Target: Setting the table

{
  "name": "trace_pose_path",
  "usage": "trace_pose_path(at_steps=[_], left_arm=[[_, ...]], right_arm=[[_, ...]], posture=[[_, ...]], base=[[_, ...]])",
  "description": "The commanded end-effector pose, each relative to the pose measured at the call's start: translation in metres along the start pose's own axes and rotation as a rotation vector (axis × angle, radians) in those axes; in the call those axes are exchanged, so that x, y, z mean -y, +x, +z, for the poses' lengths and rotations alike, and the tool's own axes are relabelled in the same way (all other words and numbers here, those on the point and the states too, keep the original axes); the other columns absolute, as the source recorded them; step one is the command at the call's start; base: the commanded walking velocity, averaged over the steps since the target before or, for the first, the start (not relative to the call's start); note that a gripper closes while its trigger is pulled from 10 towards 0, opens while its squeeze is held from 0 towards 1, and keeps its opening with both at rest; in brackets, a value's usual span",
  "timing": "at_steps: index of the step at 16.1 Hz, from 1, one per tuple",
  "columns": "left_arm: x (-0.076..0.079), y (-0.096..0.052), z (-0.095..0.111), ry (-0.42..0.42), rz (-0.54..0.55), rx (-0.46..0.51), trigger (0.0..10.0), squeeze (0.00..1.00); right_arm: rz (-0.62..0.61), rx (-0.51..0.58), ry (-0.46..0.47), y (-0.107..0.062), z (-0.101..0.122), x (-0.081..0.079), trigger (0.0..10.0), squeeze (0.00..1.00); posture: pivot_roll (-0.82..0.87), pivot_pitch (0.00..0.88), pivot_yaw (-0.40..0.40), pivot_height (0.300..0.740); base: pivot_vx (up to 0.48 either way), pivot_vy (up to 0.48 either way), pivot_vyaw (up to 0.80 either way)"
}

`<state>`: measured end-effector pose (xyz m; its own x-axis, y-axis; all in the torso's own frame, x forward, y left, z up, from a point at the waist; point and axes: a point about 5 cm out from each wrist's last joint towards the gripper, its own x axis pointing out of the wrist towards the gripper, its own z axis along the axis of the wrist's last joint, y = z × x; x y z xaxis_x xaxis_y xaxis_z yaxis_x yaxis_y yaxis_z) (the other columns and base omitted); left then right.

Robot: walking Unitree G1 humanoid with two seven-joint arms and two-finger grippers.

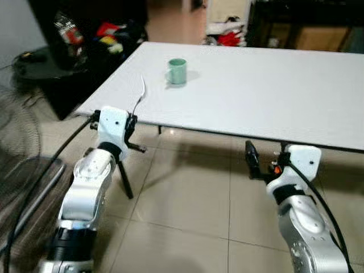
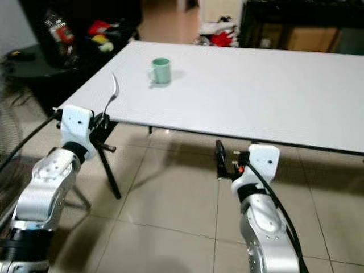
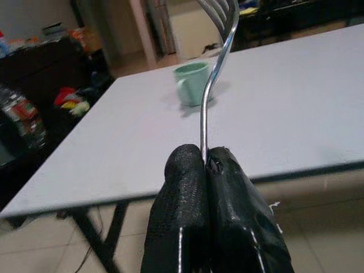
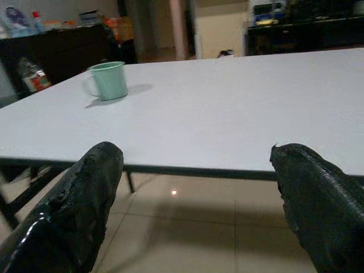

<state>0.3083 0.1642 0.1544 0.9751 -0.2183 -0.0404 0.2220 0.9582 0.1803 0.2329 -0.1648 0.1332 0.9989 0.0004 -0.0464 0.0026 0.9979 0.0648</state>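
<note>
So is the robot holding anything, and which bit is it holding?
Yes. The left gripper is shut on a fork, pinching the end of its handle, tines pointing up. The right gripper is open and holds nothing.

A white table (image 1: 273, 96) on a tiled floor (image 1: 187, 210) carries one green mug (image 1: 177, 71) near its left end.

No lettering, brand, number or sign can be read anywhere in these views: the green mug (image 1: 177, 71) on the white table (image 1: 273, 85) is plain, and the label on the bottle (image 3: 23, 114) beside the dark cabinet is too blurred to make out
</note>
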Motion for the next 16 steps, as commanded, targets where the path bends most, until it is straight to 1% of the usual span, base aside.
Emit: trace_pose_path(at_steps=[1,5,8,11,13,16], left_arm=[[0.007,0.003,0.005,0.004,-0.025,0.015,10.0,0.0],[0.006,0.005,0.005,0.008,-0.031,0.013,10.0,0.0],[0.01,0.002,-0.001,0.0,-0.052,0.004,10.0,0.0],[0.007,-0.001,-0.008,0.009,-0.038,-0.019,10.0,0.0],[0.007,-0.001,-0.008,0.022,-0.042,-0.019,10.0,0.0],[0.004,-0.003,-0.009,0.04,-0.041,-0.024,10.0,0.0]], right_arm=[[-0.015,0.017,-0.001,0.0,0.004,0.005,10.0,0.0],[0.021,0.013,0.052,-0.003,0.004,0.002,10.0,0.0],[0.027,0.011,0.041,-0.004,0.004,0.003,10.0,0.0],[0.063,-0.005,0.032,-0.004,0.002,0.001,10.0,0.0],[0.066,-0.012,0.038,-0.004,0.002,0.001,10.0,0.0],[0.105,-0.022,0.044,-0.005,0.0,-0.002,10.0,0.0]], posture=[[-0.04,0.0,0.07,0.74],[-0.05,0.0,0.072,0.74],[-0.05,0.0,0.064,0.74],[-0.04,0.0,0.056,0.74],[-0.03,0.0,0.046,0.74],[-0.03,0.0,0.038,0.74]], base=[[0.405,0.0,0.0],[0.406,0.0,0.0],[0.394,0.0,0.0],[0.387,0.0,0.0],[0.384,0.0,0.0],[0.376,0.0,-0.75]])
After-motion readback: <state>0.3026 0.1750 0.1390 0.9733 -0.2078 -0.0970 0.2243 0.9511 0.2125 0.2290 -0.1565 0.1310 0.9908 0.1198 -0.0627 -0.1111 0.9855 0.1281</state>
